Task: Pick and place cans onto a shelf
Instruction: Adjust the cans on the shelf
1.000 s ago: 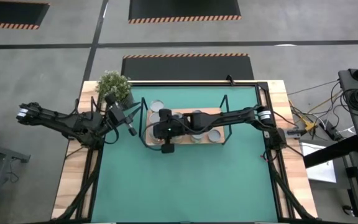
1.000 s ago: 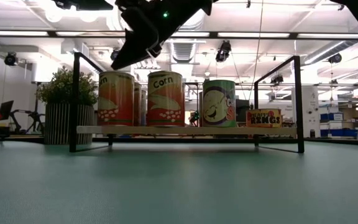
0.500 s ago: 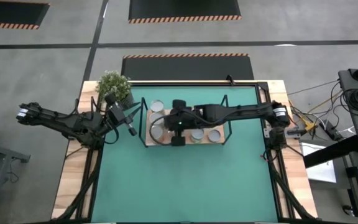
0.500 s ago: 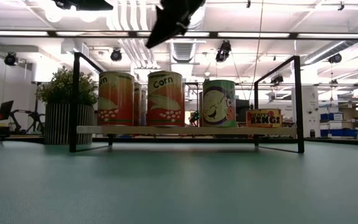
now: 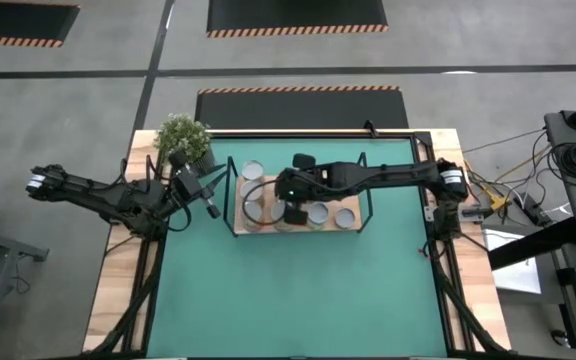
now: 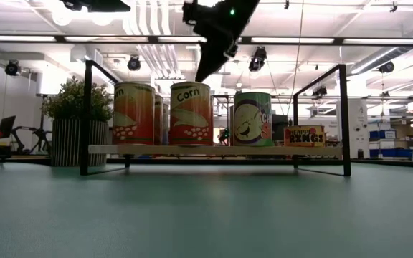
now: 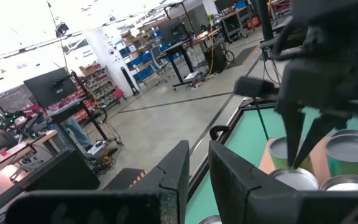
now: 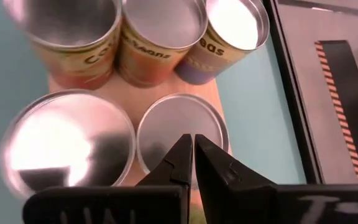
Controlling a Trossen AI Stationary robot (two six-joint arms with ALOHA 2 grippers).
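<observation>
Honestly, cans [image 8: 178,127] are stiff, slick metal, best pinched across the sides; right gripper [image 8: 193,163] is seen closed, empty; left gripper [image 7: 199,163] nearly closed, empty.

Both arms are dark, jointed tubes. The right arm [image 5: 388,178] carries a silver band at 3 o'clock near its base and a small green light near the wrist. The left arm [image 5: 108,196] ends in a pale cap at 9 o'clock. Its fingers [image 7: 241,180] are flat, black, angular slabs.
</observation>
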